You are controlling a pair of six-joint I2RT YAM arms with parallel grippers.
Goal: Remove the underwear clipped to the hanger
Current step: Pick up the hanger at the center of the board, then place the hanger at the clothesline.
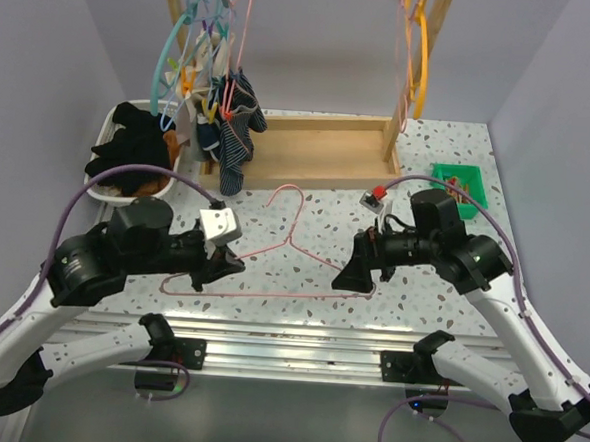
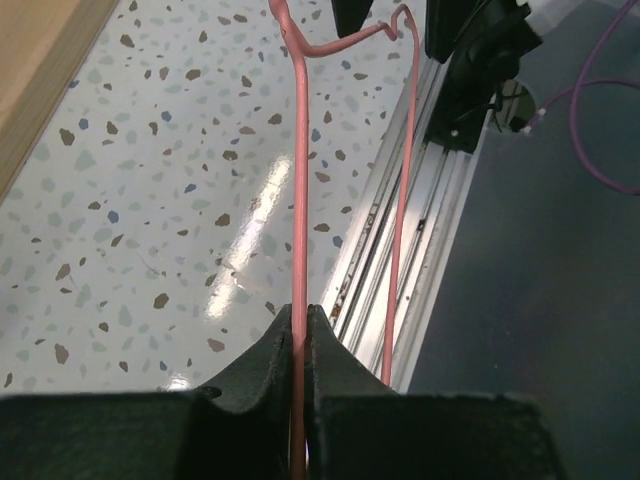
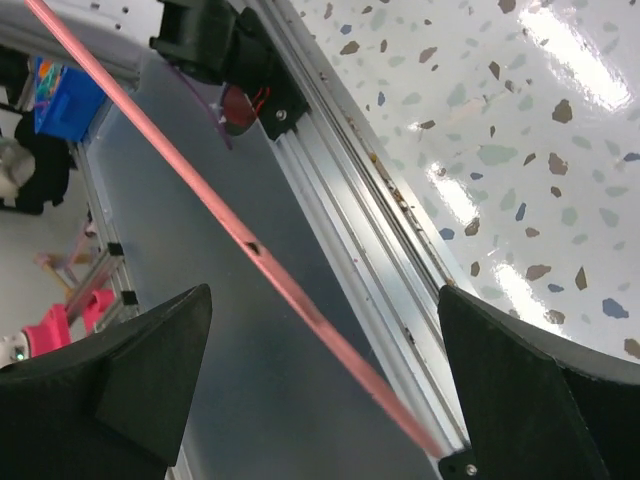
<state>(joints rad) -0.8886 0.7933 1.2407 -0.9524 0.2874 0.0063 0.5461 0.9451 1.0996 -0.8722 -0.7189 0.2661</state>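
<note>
Left pincer (image 2: 300, 318) clamps the pink hanger (image 2: 299, 200) (right pincer (image 3: 325, 300) agape).

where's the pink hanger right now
Top view: the pink hanger is mid-table, on the near side of the wooden tray. The left gripper is shut on its left side; the right gripper, open, straddles its right end.

pink hanger (image 1: 293, 239) spans near table (image 1: 336, 208), wooden tray (image 1: 319, 157) behind
</note>
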